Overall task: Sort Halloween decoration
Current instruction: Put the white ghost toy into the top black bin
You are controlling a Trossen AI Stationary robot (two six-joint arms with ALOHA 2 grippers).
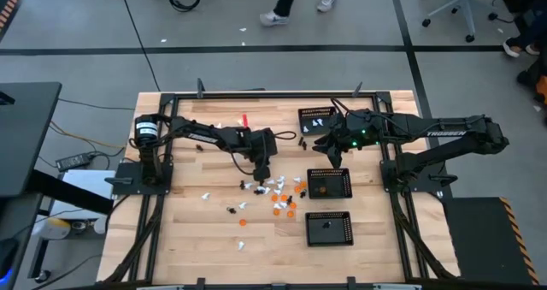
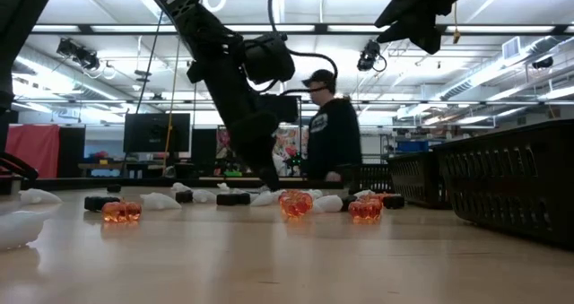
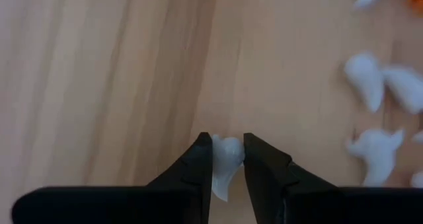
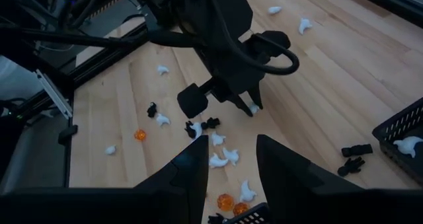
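Small white, orange and black Halloween figures [image 1: 275, 194] lie scattered on the wooden table, left of the trays. My left gripper [image 1: 264, 177] reaches down among them and is shut on one white figure [image 3: 225, 163]. More white figures [image 3: 370, 85] lie loose on the wood just beside it. My right gripper [image 4: 231, 159] hangs high over the table near the far tray [image 1: 317, 116], open, with nothing between its fingers. My left gripper pinches the white figure's rounded body [image 3: 227, 152] between its two fingertips [image 3: 202, 159], and the figure's narrow tail runs back between the fingers. The fingers slant steeply down from the table's left side. Whether the figure is clear of the wood, I cannot tell.
Three black mesh trays stand in a column on the right: the far one holds white figures, the middle one [image 1: 329, 183] an orange one, the near one [image 1: 329, 228] a black one. A red piece sticks up from my left arm. A person [image 2: 332, 134] stands behind the table.
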